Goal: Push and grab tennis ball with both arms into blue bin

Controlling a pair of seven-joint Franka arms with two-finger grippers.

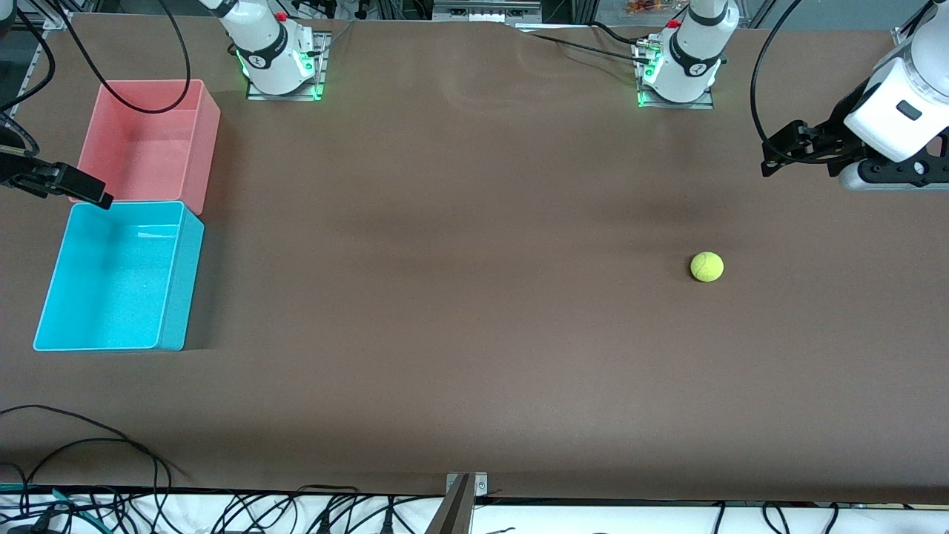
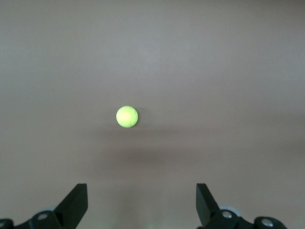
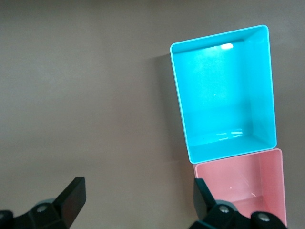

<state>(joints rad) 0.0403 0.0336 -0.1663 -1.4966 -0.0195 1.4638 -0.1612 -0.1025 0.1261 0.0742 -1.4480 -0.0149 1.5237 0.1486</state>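
The tennis ball [image 1: 706, 267] lies on the brown worktop at the left arm's end, well apart from the blue bin [image 1: 172, 285] at the right arm's end. The left tool [image 1: 771, 159], released and empty, hangs nearer the ball; the right tool [image 1: 93, 194], also released, hovers over the bins' shared edge; no readable print shows on the ball.

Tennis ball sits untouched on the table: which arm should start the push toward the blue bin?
Left, probably. The left gripper hangs open at the tennis ball's end of the table, ball in its wrist view. The right gripper, open, hangs by the blue bin.
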